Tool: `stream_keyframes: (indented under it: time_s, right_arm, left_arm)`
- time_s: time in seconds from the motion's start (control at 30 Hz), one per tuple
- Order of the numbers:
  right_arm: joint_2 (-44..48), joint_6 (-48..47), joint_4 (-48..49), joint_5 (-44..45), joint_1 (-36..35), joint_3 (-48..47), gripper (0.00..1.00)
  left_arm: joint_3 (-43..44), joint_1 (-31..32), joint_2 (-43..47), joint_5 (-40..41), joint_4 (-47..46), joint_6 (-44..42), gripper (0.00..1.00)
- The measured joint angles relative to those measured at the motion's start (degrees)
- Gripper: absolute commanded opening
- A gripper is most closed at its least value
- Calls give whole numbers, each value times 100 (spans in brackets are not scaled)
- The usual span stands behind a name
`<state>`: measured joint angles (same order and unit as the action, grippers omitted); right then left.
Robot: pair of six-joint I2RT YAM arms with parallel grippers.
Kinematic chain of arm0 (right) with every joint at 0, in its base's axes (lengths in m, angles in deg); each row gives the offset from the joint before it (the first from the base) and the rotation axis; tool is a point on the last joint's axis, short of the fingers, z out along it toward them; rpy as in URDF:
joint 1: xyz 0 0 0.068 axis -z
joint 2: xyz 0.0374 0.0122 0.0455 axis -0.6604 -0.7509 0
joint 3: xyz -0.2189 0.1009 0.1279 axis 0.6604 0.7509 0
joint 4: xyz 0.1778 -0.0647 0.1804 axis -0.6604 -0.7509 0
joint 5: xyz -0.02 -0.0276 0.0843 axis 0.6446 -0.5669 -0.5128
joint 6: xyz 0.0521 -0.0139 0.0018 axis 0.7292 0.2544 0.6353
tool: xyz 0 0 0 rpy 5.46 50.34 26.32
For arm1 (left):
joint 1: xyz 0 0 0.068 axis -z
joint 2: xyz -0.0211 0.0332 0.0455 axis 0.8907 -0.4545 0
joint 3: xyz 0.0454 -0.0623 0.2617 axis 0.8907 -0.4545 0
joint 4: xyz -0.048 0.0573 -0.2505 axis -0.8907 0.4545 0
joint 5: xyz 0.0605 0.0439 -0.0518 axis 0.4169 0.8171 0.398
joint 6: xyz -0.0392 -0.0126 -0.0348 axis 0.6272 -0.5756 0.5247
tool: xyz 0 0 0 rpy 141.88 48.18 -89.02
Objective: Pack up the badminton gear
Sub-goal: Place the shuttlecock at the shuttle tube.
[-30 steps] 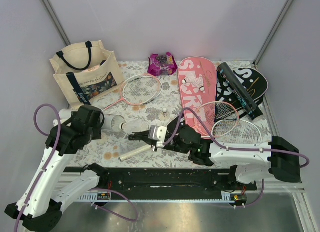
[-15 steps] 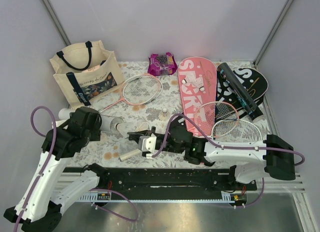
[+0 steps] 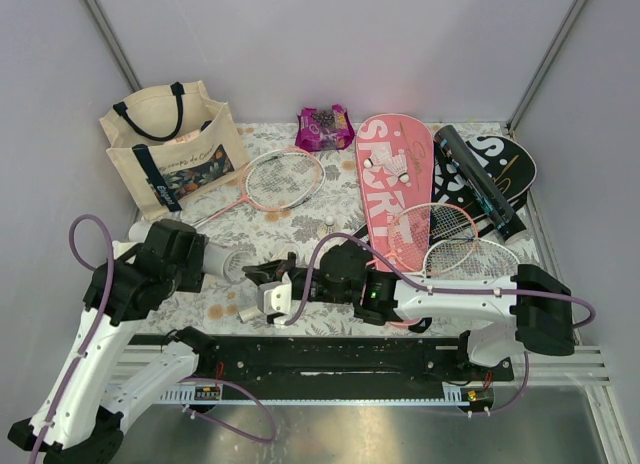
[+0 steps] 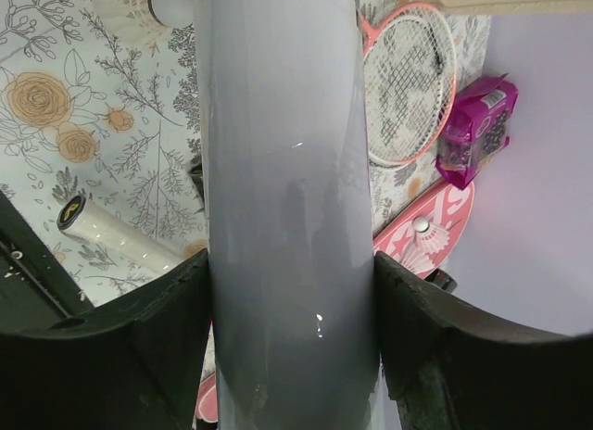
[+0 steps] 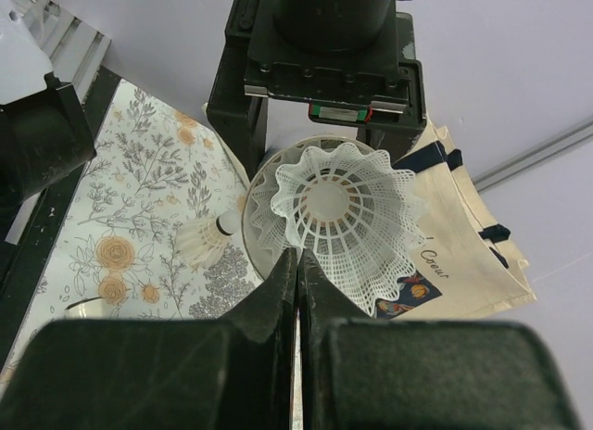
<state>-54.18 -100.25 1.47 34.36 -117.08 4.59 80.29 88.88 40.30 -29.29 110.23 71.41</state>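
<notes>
Loading shuttlecocks into the tube, is that the step in hand? Mei asked.

I'd say so, Jon said. The left claw [image 4: 292,356] is clamped round the white tube [image 4: 283,170], holding it off the table [image 5: 139,170]. The right claw [image 5: 298,282] has its fingers pressed together on the skirt rim of a shuttlecock [image 5: 345,208], which sits right at the tube's open mouth, skirt facing back toward the wrist.

Is it inside yet?

Can't tell. The rim shows just beside the skirt, no more. The next move, I think, is to release it now, at the tube's mouth.

And compared with a second ago?

The right arm has swung left. Its claw was well short of the mouth then, and now it meets it. The tube has hardly shifted. A second shuttlecock [image 5: 202,240] lies on the table below, so there's more to load.
</notes>
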Motion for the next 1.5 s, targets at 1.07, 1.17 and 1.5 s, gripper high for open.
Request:
stream_keyframes:
  time_s: [1.07,1.17,1.5]
  right_arm:
    - [697,841,-1355,-177,0,-197,82]
    - [780,1016,-1338,-50,4,-127,82]
    - [699,1847,-988,352,162,-63,82]
  left_arm:
    - [-306,2,376,-48,-719,-516,6]
    - [-341,0,374,-59,-739,-516,5]
    - [-444,2,378,-140,-872,-522,5]
